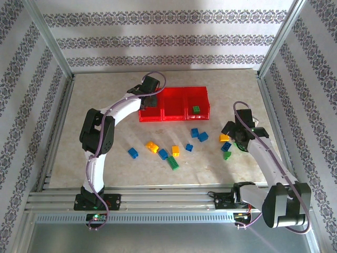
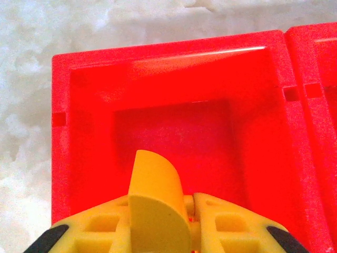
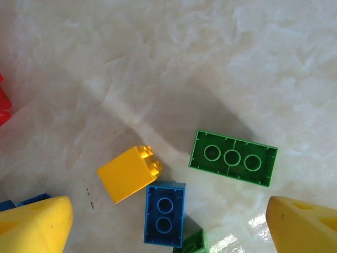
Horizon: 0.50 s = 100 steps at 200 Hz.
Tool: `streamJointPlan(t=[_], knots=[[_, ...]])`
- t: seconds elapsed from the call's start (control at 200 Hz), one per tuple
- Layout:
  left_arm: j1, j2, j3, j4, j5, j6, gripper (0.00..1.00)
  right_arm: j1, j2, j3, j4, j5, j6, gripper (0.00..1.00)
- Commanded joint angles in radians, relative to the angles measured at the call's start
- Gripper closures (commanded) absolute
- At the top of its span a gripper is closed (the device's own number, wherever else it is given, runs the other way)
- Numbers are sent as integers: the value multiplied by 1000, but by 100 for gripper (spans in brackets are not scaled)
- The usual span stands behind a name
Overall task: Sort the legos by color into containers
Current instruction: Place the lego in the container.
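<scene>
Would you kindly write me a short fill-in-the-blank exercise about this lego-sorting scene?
The brick inside the containers is ___. The left gripper hangs over the ___ end bin. The right gripper has its jaws ___. Beside the yellow brick, the blue brick shows ___ round holes.
Missing words: green; left; open; two.

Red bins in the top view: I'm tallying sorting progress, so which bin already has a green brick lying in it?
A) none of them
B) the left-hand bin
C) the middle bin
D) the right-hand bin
D: the top view shows a green brick lying on the floor of the right-hand bin in the red row.
</scene>
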Motion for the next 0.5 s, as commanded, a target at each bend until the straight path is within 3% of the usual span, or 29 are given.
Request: streamJointPlan(t=[0.0, 0.495], knots=[[-13, 22, 16, 29, -17, -27, 75, -15, 15, -17, 11, -20, -2, 7], [-14, 6, 13, 32, -5, -30, 62, -44, 15, -46, 16, -42, -1, 12]])
